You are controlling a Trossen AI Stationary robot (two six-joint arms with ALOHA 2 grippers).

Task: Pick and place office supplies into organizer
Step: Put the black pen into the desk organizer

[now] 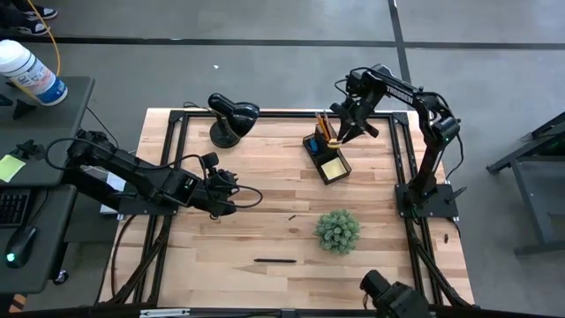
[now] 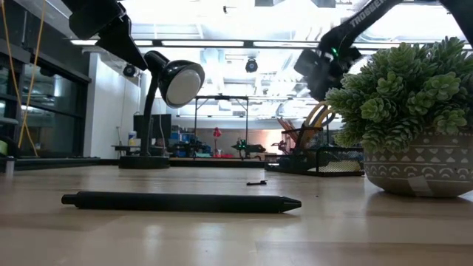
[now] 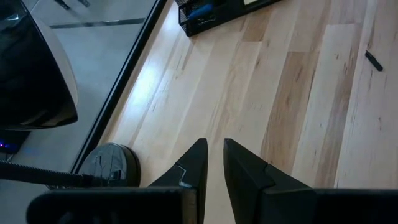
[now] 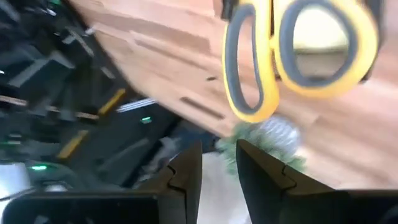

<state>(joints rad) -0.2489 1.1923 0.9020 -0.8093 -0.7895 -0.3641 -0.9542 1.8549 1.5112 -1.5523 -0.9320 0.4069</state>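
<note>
Right fingers (image 4: 217, 168) slightly parted, empty, just above scissors (image 4: 298, 53) standing in organizer (image 1: 327, 157). Left fingers (image 3: 214, 165) narrowly parted, empty, over desk (image 1: 265, 230). Pen (image 1: 274, 261) near front edge.

Light wooden worktop (image 1: 265, 185) carrying a black desk lamp (image 1: 231, 117) near its far left corner, a black organizer (image 1: 327, 157) toward the far right, a potted green plant (image 1: 338, 230) right of centre, and a black pen (image 1: 274, 261) near the front edge.
</note>
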